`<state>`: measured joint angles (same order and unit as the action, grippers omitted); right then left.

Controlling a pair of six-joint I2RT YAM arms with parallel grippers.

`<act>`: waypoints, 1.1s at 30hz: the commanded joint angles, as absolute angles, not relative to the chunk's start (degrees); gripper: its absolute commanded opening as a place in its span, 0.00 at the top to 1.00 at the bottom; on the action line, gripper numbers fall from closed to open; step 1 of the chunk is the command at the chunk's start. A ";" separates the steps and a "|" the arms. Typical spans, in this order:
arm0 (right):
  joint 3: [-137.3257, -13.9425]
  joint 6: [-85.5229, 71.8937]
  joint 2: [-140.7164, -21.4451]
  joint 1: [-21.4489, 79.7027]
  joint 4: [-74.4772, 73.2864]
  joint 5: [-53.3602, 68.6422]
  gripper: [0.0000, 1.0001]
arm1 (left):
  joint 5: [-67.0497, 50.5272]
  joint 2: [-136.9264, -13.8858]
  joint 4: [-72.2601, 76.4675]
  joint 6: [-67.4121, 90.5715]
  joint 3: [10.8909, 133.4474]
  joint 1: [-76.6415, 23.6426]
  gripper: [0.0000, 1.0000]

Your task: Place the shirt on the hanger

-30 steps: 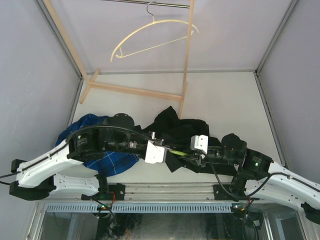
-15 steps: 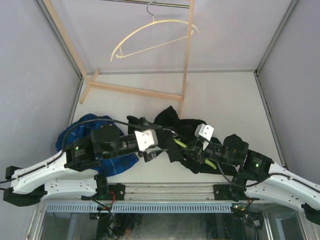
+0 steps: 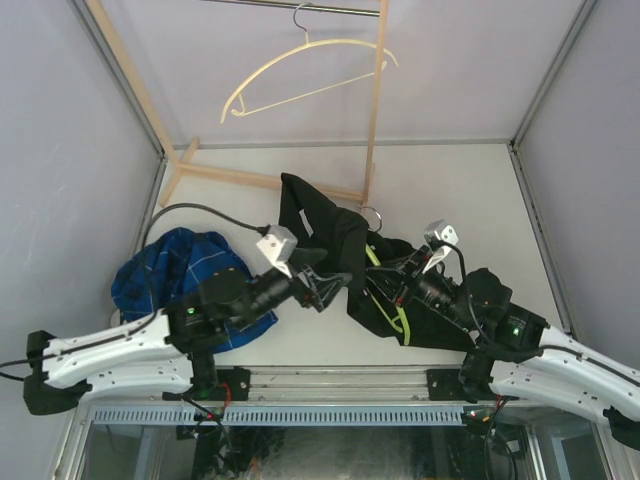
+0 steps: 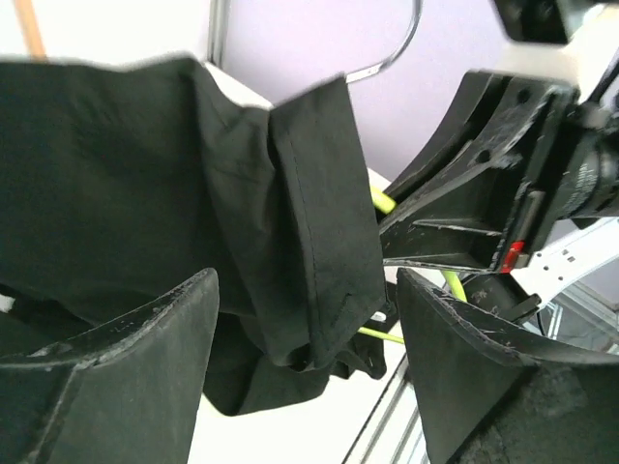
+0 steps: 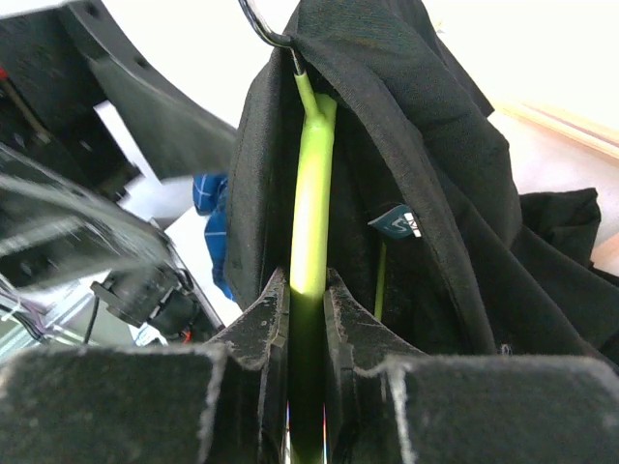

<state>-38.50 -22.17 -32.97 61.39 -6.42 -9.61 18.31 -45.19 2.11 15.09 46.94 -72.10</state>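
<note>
1. In the centre of the top view, the black shirt (image 3: 335, 240) hangs draped over the hanger.
2. The green hanger (image 5: 311, 184) stands inside the shirt, with its hook uppermost.
3. The right gripper (image 5: 308, 290) is clamped on the hanger.
4. The left gripper (image 4: 305, 285) gapes wide and holds nothing; a shirt fold hangs before it.

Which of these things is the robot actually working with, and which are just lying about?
In use: black shirt, lime-green hanger.
Lying about: blue plaid shirt, pale hanger on the rail, wooden rack.
</note>
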 commanded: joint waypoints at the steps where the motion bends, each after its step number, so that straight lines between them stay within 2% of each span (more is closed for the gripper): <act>1: -39.39 -26.59 -32.43 61.94 2.27 -10.23 1.00 | 18.03 -49.45 10.87 21.93 45.74 -72.17 0.23; 5: -39.45 -26.86 -31.80 61.99 1.79 -9.96 1.00 | 17.60 -52.26 12.47 22.06 46.12 -72.16 0.26; 8: -39.38 -27.13 -31.29 61.96 1.29 -9.91 1.00 | 17.61 -53.09 12.85 22.06 46.08 -72.16 0.36; 17: -39.30 -27.20 -30.88 62.18 -0.23 -8.96 1.00 | 11.26 -50.19 17.19 22.15 44.48 -69.91 0.98; 25: -39.33 -22.94 -29.19 62.14 -3.48 -5.15 1.00 | 4.95 -46.53 6.16 18.07 51.88 -63.30 1.00; 33: -37.09 -20.25 -31.00 62.16 2.92 5.61 1.00 | -6.49 -53.81 -9.91 10.49 70.07 -61.30 1.00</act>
